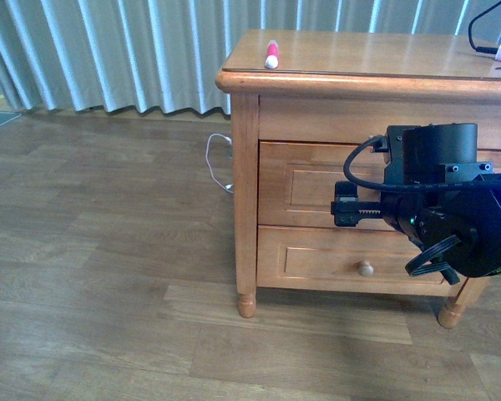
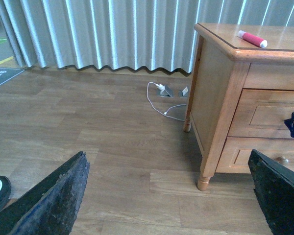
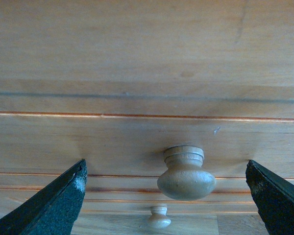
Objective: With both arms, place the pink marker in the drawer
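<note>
Marker (image 1: 271, 54) lies on the cabinet (image 1: 359, 83) top, near the front corner on the robot's left, with the drawer (image 1: 305, 188) below it shut. Right gripper (image 3: 165, 165) is spread wide either side of the knob (image 3: 186, 172), not touching. Left gripper (image 2: 166, 155) gapes too, over the floor (image 2: 88, 122).

No word, brand or number can be read anywhere; the dark floor patch (image 2: 1, 77) beside the curtain (image 2: 112, 34) bears white marks too cropped and blurred to decipher.
</note>
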{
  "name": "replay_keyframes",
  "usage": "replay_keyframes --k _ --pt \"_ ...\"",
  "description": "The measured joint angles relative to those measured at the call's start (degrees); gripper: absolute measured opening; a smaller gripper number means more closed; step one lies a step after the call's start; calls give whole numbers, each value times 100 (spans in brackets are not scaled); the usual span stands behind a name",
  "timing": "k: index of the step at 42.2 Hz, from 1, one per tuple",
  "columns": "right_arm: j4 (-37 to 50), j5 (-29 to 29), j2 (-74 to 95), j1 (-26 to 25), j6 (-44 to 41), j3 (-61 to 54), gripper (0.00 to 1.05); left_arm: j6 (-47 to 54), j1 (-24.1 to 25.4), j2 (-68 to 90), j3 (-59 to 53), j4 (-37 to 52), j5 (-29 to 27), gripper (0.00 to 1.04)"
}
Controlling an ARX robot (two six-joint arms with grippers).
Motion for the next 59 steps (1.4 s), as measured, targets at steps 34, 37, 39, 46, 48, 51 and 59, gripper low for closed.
replay_keyframes --k 34,37,39,46,48,51,59 --pt "87 4 17 -72 -72 -33 24 -2 0 0 0 0 0 98" --pt "98 4 13 -72 -72 -42 24 0 0 0 0 0 0 98" --pt "105 -7 7 -72 -72 -52 24 0 0 0 0 0 0 98" --pt "256 -55 -42 -83 -61 -216 24 -2 0 0 0 0 0 98" --pt "337 -92 -79 -85 -59 -328 24 0 0 0 0 0 0 98" --pt "483 -127 -181 -96 -44 -584 24 0 0 0 0 0 0 98" --pt "970 -168 -509 -96 74 -1403 24 -2 0 0 0 0 0 98"
